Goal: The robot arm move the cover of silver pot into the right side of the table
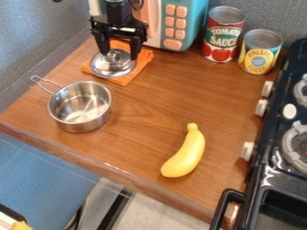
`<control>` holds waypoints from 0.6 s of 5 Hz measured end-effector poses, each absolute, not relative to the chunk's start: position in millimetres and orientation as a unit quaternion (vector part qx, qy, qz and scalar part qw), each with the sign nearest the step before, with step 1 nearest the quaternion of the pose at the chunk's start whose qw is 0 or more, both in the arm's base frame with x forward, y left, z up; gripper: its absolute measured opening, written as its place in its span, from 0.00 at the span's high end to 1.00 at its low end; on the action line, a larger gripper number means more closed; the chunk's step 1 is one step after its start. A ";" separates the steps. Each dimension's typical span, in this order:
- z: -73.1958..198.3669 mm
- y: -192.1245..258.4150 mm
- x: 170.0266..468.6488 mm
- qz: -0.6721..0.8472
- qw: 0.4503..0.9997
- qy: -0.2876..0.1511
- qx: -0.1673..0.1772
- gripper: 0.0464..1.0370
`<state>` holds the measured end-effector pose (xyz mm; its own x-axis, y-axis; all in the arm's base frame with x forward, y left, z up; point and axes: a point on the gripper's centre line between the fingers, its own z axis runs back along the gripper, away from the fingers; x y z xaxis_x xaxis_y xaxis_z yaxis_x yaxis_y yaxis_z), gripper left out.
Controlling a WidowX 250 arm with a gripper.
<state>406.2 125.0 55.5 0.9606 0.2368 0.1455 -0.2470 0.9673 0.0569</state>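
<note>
Grasping the lid (112, 68) seems the step in hand; it lies on the orange cloth (142, 59) just beyond the pot (85, 125), under the spread gripper (119, 55); next: pinch its knob (113, 55), lift, carry well right of the pot

Black fingers (137, 46) apart at the silver lid (111, 68) on an orange cloth (144, 57), silver pot (82, 123) nearby

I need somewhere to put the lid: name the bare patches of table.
Bare table lies between pot and banana, and between banana and cans, beside the stove. It's crowded near the microwave, where gripper and lid are over the cloth.
</note>
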 end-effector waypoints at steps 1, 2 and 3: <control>43.5 139.6 414.0 0.141 0.988 -0.056 0.033 0.04; 40.5 148.6 418.2 0.149 0.987 -0.050 0.034 0.04; 35.8 148.6 420.2 0.148 0.987 -0.047 0.032 0.09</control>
<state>420.2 148.6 35.8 0.9521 0.2885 0.1017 -0.2944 0.9545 0.0485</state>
